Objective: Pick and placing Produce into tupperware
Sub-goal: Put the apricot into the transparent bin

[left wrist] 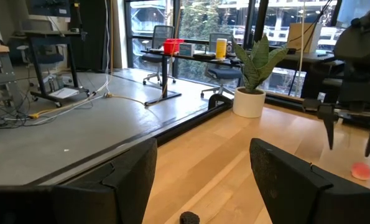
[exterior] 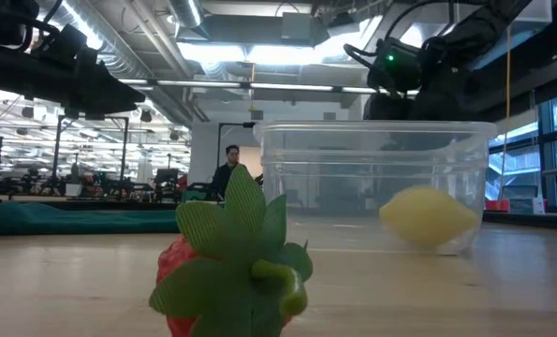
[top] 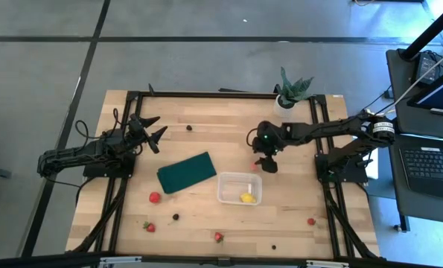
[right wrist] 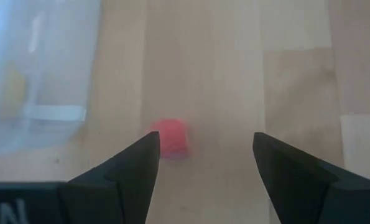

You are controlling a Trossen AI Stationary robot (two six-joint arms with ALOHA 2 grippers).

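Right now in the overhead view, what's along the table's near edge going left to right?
Strawberry → dark berry → second strawberry → small dark berry → red fruit.

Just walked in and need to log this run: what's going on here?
A two-armed robot is sorting toy produce into a clear tub. The lemon is already inside. The right claw, open, hovers over a small red fruit on the table just beside the tub. The left claw waits open at the table's left side. Strawberries and dark berries lie scattered on the wood, not yet picked.
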